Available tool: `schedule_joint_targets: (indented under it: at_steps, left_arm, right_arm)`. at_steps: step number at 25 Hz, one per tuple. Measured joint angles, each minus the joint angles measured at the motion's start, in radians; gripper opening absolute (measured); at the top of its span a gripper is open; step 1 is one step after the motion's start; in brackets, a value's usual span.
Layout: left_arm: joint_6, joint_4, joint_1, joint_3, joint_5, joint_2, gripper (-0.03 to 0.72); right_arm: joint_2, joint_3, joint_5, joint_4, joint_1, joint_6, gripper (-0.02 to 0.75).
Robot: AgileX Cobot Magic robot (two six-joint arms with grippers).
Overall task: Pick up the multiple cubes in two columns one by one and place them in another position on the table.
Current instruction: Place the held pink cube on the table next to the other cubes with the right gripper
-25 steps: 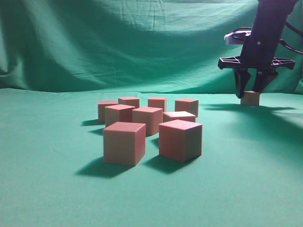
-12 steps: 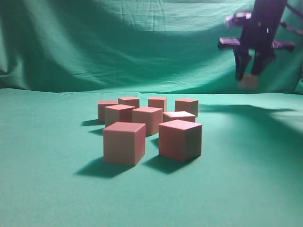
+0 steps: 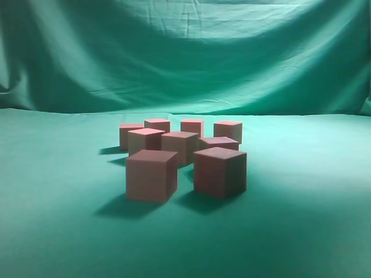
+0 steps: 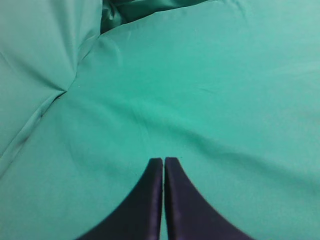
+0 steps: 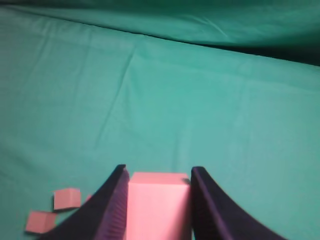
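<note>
Several pinkish-red cubes (image 3: 180, 146) stand in a close group on the teal table (image 3: 301, 197); the nearest two (image 3: 151, 174) (image 3: 219, 171) look largest. Neither arm shows in the exterior view. In the right wrist view my right gripper (image 5: 159, 172) is shut on one cube (image 5: 159, 207), held high above the table. Far below it, two cubes (image 5: 67, 198) (image 5: 41, 221) show small at the lower left. My left gripper (image 4: 163, 160) is shut with nothing between its fingers, hanging over bare green cloth.
A wrinkled green backdrop (image 3: 185, 52) hangs behind the table. Folded cloth and a seam (image 4: 65, 90) lie at the upper left of the left wrist view. Bare table stretches on both sides of the cube group and in front of it.
My right gripper closed on the cube at the back right of the table, lifted it, and rose out of the top of the exterior view. The grouped cubes stayed put.
</note>
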Motion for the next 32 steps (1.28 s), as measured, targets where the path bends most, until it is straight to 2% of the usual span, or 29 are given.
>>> schedule_joint_targets:
  at_steps: [6, 12, 15, 21, 27, 32]
  left_arm:
    - [0.000, 0.000, 0.000, 0.000, 0.000, 0.000, 0.000]
    - [0.000, 0.000, 0.000, 0.000, 0.000, 0.000, 0.000]
    - [0.000, 0.000, 0.000, 0.000, 0.000, 0.000, 0.000]
    - [0.000, 0.000, 0.000, 0.000, 0.000, 0.000, 0.000]
    - [0.000, 0.000, 0.000, 0.000, 0.000, 0.000, 0.000]
    - [0.000, 0.000, 0.000, 0.000, 0.000, 0.000, 0.000]
  right_arm:
    - [-0.217, 0.190, 0.022, 0.033, 0.000, -0.029, 0.265]
    - [-0.451, 0.519, -0.023, 0.203, 0.023, -0.194, 0.265]
    - [-0.549, 0.650, -0.054, 0.223, 0.117, -0.266, 0.265]
    - [-0.578, 0.790, -0.100, 0.216, 0.401, -0.284, 0.265]
    - [-0.467, 0.806, -0.221, 0.105, 0.655, -0.215, 0.265]
    - [-0.302, 0.807, -0.306, -0.037, 0.762, -0.100, 0.265]
